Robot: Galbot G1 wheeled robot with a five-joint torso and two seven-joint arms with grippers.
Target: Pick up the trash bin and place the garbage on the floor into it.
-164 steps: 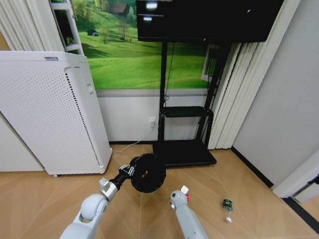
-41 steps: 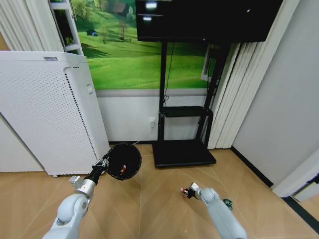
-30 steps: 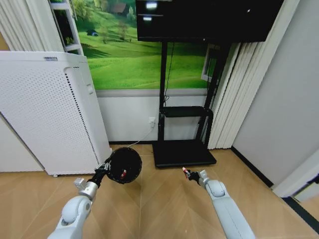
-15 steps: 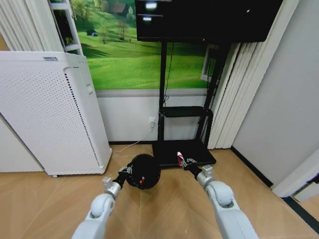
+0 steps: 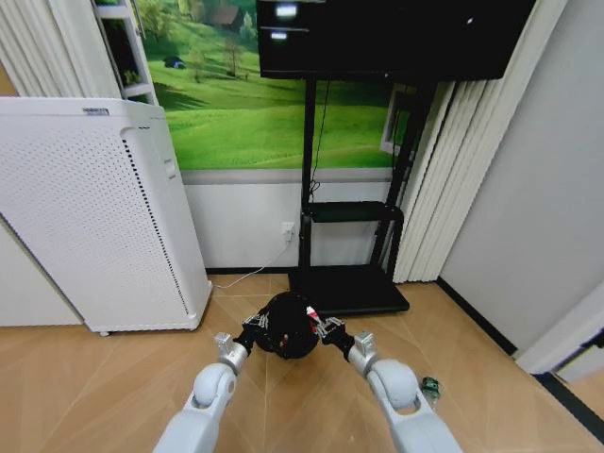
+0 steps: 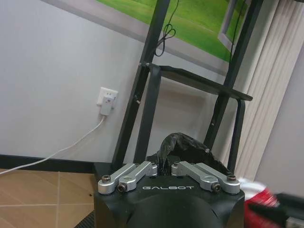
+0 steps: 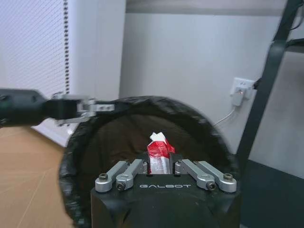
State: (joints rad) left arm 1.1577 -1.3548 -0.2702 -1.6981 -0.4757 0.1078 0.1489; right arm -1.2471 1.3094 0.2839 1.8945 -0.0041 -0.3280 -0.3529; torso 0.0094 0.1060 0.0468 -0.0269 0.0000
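The trash bin, a black mesh basket with a dark liner, hangs tipped above the floor. My left gripper is shut on its rim; the left wrist view shows that gripper clamped on the liner. My right gripper is at the bin's mouth. In the right wrist view this gripper is shut on a crumpled red-and-white scrap of garbage, with the bin's rim just beyond it. A small green bottle lies on the floor to my right.
A tall white perforated air purifier stands on the left. A black TV stand with a flat base sits against the wall right behind the bin. A wall socket with a white cable is beside it. Curtains and a grey wall close the right side.
My right gripper has carried the red-and-white scrap left and up to the bin's mouth. My left arm has swung the bin rightward to meet it.
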